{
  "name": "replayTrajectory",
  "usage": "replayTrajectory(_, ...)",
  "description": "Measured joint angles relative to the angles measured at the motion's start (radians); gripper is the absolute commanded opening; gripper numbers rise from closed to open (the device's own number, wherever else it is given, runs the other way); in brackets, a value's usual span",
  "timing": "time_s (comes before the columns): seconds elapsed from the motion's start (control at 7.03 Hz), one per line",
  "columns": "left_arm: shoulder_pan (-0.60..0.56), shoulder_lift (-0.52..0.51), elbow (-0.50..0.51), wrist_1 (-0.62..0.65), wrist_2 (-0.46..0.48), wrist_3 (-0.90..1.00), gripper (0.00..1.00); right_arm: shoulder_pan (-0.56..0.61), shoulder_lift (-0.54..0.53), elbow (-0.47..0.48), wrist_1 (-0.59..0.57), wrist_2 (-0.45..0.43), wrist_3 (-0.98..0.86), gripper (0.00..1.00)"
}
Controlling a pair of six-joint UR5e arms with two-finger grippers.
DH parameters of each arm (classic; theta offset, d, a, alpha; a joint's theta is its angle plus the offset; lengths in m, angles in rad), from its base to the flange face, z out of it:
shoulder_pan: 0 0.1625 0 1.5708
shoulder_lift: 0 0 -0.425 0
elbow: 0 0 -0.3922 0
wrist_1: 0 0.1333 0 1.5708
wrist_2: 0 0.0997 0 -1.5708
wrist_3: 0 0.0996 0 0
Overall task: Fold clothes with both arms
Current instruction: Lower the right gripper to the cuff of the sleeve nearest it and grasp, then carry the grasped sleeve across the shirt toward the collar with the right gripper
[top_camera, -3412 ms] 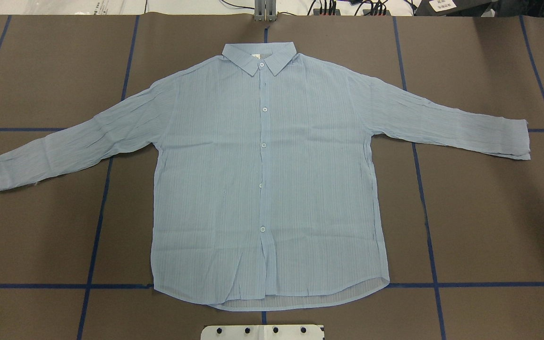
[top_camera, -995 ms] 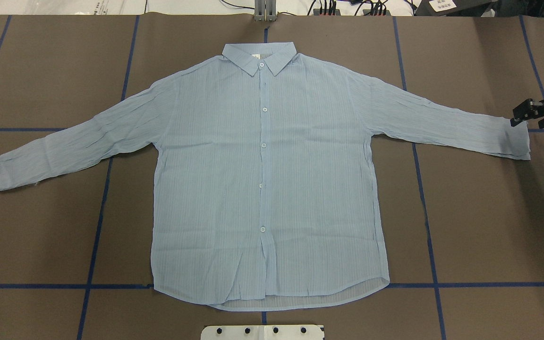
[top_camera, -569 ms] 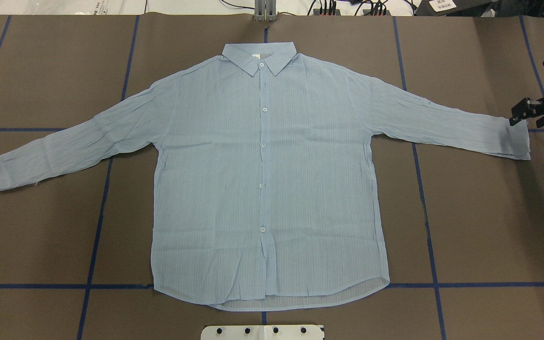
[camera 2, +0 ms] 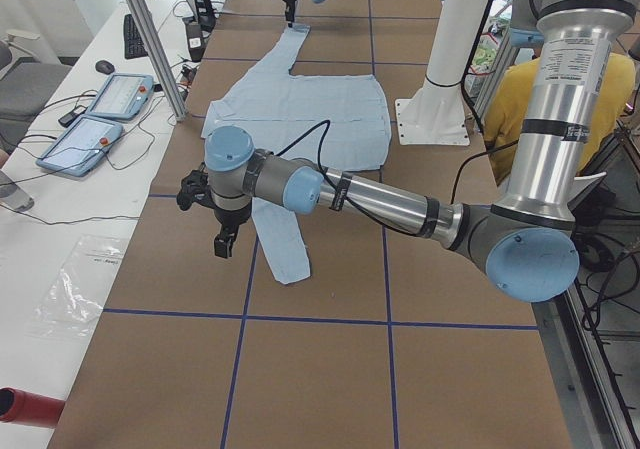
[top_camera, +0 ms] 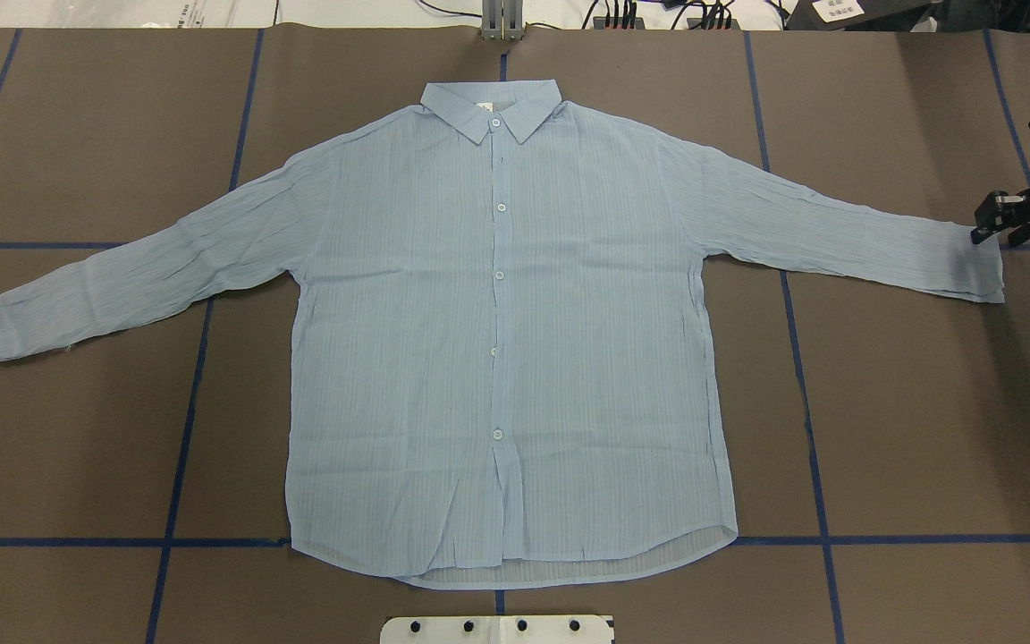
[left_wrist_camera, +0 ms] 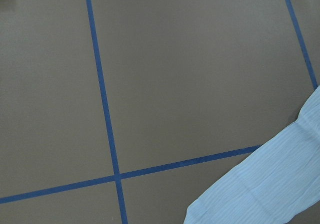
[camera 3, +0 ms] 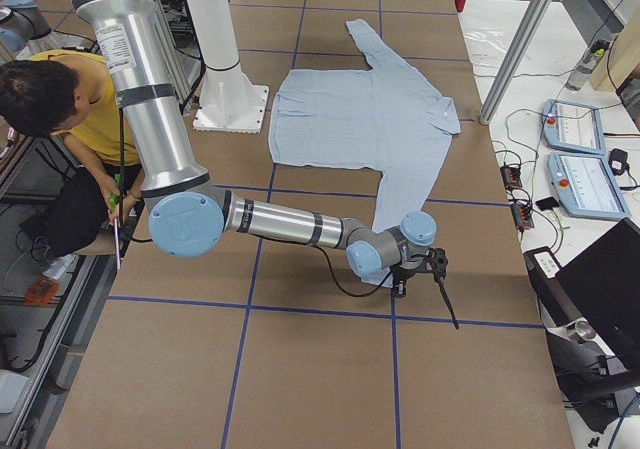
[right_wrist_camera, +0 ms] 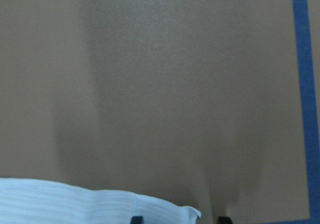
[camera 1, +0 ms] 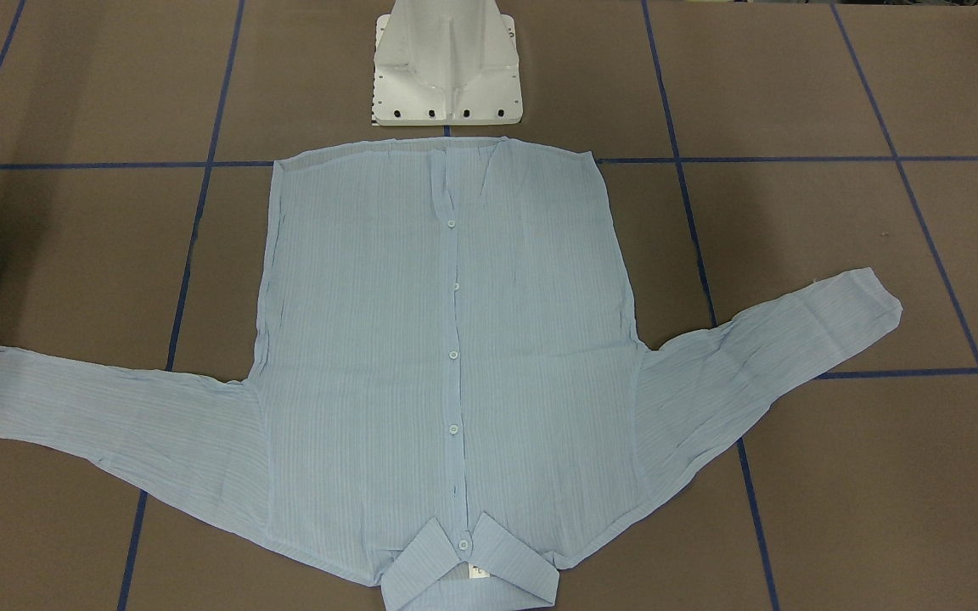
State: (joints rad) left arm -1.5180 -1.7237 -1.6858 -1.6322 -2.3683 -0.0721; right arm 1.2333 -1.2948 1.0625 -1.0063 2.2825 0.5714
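Note:
The light-blue striped shirt (top_camera: pixel 497 340) lies flat and buttoned, collar at the far side, both sleeves spread out. My right gripper (top_camera: pixel 996 224) is closing on the outer end of the right sleeve cuff (top_camera: pixel 971 264). In the right wrist view its two black fingertips (right_wrist_camera: pixel 136 219) stand apart, with the cuff's corner (right_wrist_camera: pixel 75 201) between them. The left gripper (camera 2: pixel 225 239) hangs beside the left sleeve's end (camera 2: pixel 285 264); whether it is open or shut I cannot tell. The left wrist view shows only that sleeve (left_wrist_camera: pixel 270 184) on brown table.
The white pedestal base (camera 1: pixel 446 68) stands at the shirt's hem. Blue tape lines (top_camera: pixel 184 429) grid the brown table. A person in yellow (camera 3: pixel 60 99) sits behind the robot. Control tablets (camera 2: pixel 100 119) and cables lie on the side table.
The right gripper, absent in the oldest frame, came in at the right edge by the cuff and has since shifted only slightly. The shirt has not moved.

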Motion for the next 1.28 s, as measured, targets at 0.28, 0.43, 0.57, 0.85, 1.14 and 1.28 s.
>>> replayTrajectory(0.28, 0.000, 0.001, -0.002, 0.000, 0.000, 0.000, 1.00, 0.000, 0.000, 0.000, 0.000, 0.001, 0.003, 0.00)
replayTrajectory(0.43, -0.001, 0.001, -0.003, 0.000, 0.000, 0.000, 1.00, 0.000, -0.001, 0.002, 0.000, 0.002, 0.004, 0.00)
replayTrajectory(0.57, -0.002, 0.002, -0.004, 0.000, 0.000, 0.000, 1.00, 0.001, -0.001, 0.005, -0.001, 0.004, 0.005, 0.00)
replayTrajectory(0.85, -0.002, 0.002, -0.004, 0.001, 0.000, 0.000, 1.00, 0.005, -0.004, 0.046, -0.005, 0.024, 0.016, 0.00)
replayTrajectory(1.14, -0.002, 0.002, -0.009, 0.001, -0.001, 0.000, 1.00, -0.020, 0.004, 0.180, -0.020, 0.047, 0.162, 0.00)
replayTrajectory(1.28, -0.002, 0.002, -0.015, 0.001, -0.001, 0.000, 1.00, -0.077, 0.035, 0.244, -0.023, 0.043, 0.318, 0.00)
